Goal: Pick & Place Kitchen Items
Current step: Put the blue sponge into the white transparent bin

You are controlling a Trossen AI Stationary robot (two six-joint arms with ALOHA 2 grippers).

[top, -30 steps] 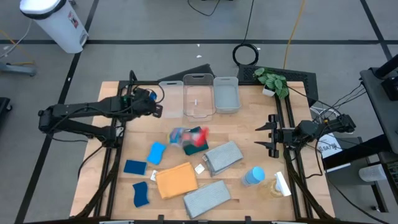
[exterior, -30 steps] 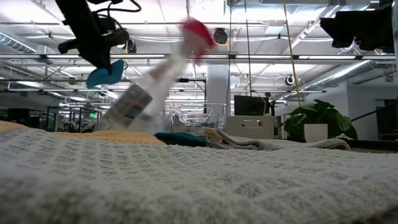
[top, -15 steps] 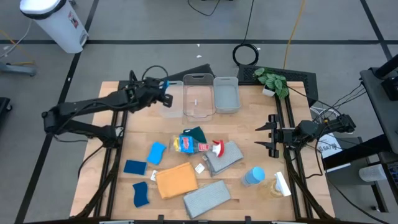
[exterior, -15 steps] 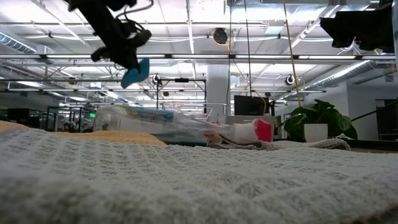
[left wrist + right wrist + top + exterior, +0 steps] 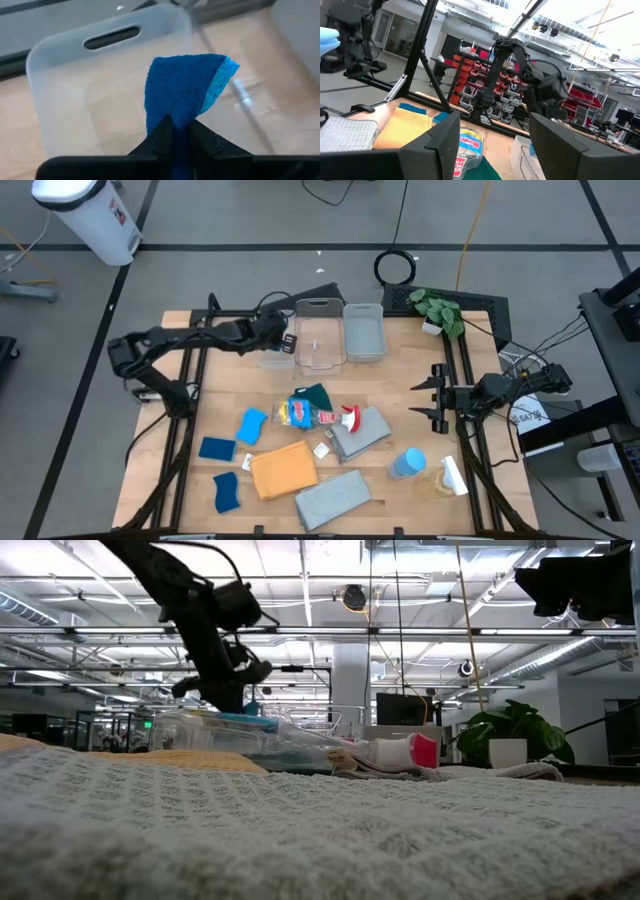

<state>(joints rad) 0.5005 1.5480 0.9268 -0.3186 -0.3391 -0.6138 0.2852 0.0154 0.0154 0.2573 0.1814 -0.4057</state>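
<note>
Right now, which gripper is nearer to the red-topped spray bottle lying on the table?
Left. The left gripper, shut on a blue sponge, hangs over the bins behind the spray bottle. The right gripper waits open, farther off at the table's right edge.

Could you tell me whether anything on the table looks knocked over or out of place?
Yes: the red-topped spray bottle lies on its side mid-table, resting across a dark-green cloth and a grey cloth, rather than standing upright.
</note>
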